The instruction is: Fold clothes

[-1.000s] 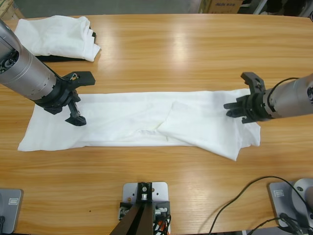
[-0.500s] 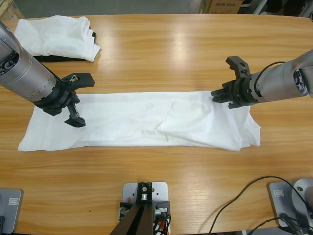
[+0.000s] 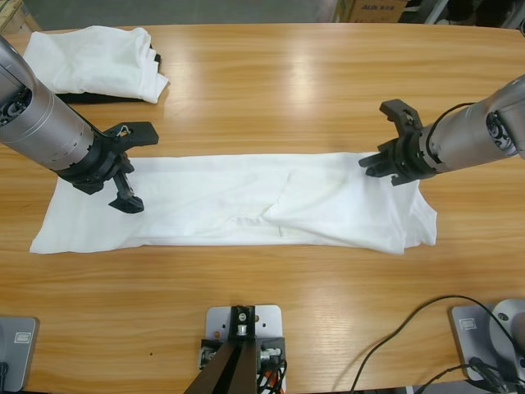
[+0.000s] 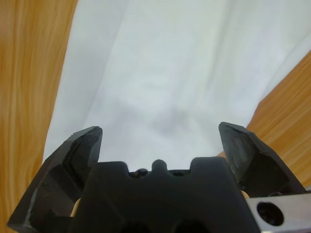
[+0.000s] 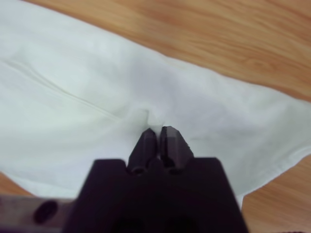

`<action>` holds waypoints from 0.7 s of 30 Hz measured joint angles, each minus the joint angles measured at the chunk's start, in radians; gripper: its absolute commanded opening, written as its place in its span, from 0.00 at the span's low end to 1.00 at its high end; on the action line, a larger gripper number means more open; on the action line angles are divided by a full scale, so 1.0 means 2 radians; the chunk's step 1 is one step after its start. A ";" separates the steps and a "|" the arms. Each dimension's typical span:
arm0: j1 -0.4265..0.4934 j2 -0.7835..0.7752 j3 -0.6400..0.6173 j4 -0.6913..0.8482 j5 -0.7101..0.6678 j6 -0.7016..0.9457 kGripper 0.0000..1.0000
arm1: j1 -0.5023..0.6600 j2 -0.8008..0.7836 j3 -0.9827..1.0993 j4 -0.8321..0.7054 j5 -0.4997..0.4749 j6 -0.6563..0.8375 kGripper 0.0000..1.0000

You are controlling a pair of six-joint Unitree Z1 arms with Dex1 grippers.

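The clothes, a white T-shirt (image 3: 230, 201), lie folded into a long strip across the middle of the table. My left gripper (image 3: 138, 168) hovers open over the strip's left end; in the left wrist view its two jaws (image 4: 160, 141) straddle plain white T-shirt cloth (image 4: 170, 73). At the strip's upper right corner my right gripper (image 3: 379, 156) is shut on the cloth. The right wrist view shows that gripper (image 5: 158, 130) closed, with a small pucker of T-shirt fabric (image 5: 73, 97) at the jaw tips.
A folded white garment (image 3: 98, 61) rests on a black one (image 3: 82, 97) at the table's back left corner. A black cable (image 3: 410, 328) loops over the front right of the table. A cardboard box (image 3: 369, 10) sits beyond the far edge.
The right gripper moved from the shirt's right end toward its upper right edge, and the loose lower-right flap drew in, leaving a straighter strip. The left arm barely moved.
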 measured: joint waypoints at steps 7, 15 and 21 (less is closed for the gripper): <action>0.000 0.000 0.017 0.000 -0.007 -0.004 0.97 | 0.000 0.018 -0.002 0.003 -0.017 0.006 0.93; 0.000 0.000 0.018 0.000 -0.007 -0.004 0.97 | 0.000 0.015 -0.003 0.015 -0.054 0.031 1.00; 0.000 0.000 0.018 0.000 -0.009 -0.006 0.97 | 0.000 -0.035 -0.017 0.016 -0.044 0.021 0.88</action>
